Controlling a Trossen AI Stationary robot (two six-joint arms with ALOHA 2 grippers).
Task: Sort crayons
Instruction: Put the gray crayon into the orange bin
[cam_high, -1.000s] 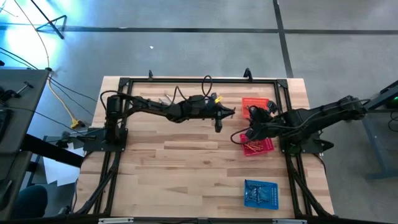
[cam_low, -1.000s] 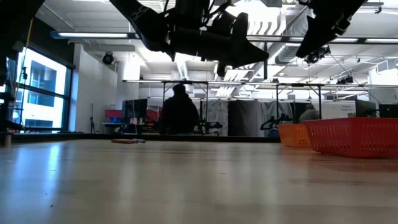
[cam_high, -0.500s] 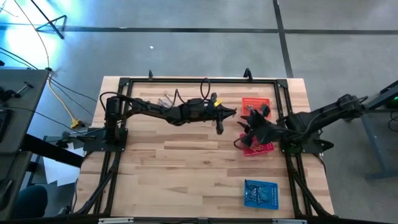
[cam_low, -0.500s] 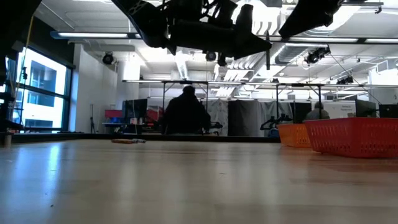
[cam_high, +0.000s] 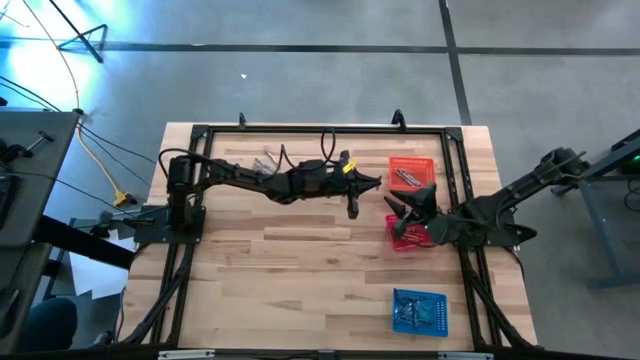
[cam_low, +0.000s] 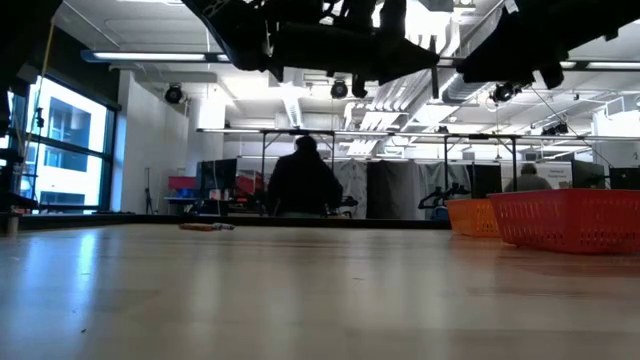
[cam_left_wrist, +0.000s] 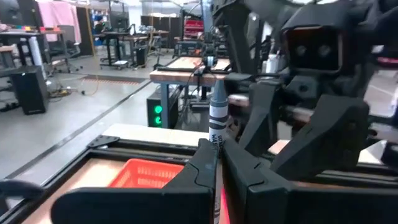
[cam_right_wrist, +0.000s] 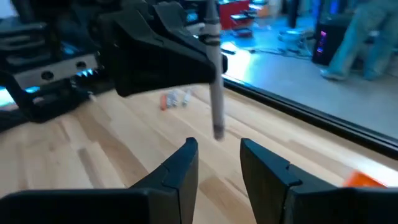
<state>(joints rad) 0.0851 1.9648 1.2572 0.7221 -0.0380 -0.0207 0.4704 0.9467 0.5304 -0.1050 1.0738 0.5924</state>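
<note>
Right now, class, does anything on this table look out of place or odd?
A few loose crayons lie on the bare table at the far left, outside all the baskets. The left gripper is shut on a grey crayon, which sticks out upright. The right gripper is open beside it.

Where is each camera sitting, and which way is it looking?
High view: above the table, looking straight down; both arms show, plus the orange basket, red basket and blue basket.
Low view: at tabletop height, looking across into the room; arms hang overhead.
Left wrist view: on the left arm, looking past the left gripper, shut on a grey crayon.
Right wrist view: on the right arm, looking past the open right gripper.
Shared: both wrist views show that crayon.
</note>
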